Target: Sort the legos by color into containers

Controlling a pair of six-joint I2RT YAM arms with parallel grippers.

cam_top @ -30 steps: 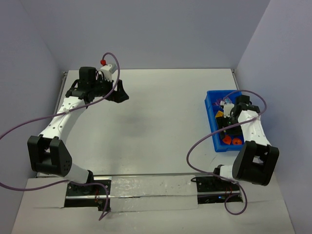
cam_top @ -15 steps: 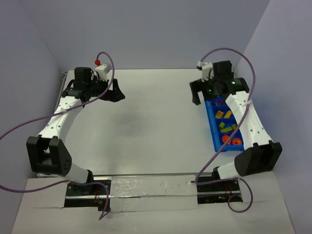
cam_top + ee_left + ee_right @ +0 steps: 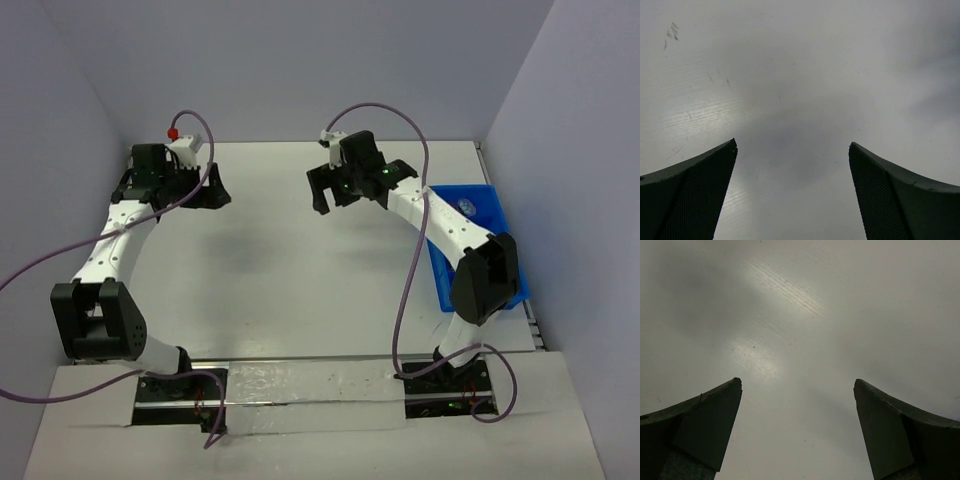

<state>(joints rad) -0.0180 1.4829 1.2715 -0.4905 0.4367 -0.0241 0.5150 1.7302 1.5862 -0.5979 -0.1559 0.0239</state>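
Observation:
The blue tray (image 3: 487, 190) stands at the table's right side, and my right arm covers most of it. A small pale piece (image 3: 466, 207) shows in its far compartment; the other legos are hidden behind the arm. My right gripper (image 3: 319, 196) is open and empty over bare table at the far middle, well left of the tray. My left gripper (image 3: 216, 197) is open and empty over bare table at the far left. The left wrist view shows the left gripper (image 3: 792, 145) with only table between its jaws. The right wrist view shows the same for the right gripper (image 3: 797, 381).
White walls close the table at the back and both sides. The purple cables (image 3: 400, 300) loop off both arms. No loose pieces show on the table surface (image 3: 300, 270).
My right arm has swung away from the tray, leftward to the far middle of the table. My left gripper has drifted a little to the left. Both stay open.

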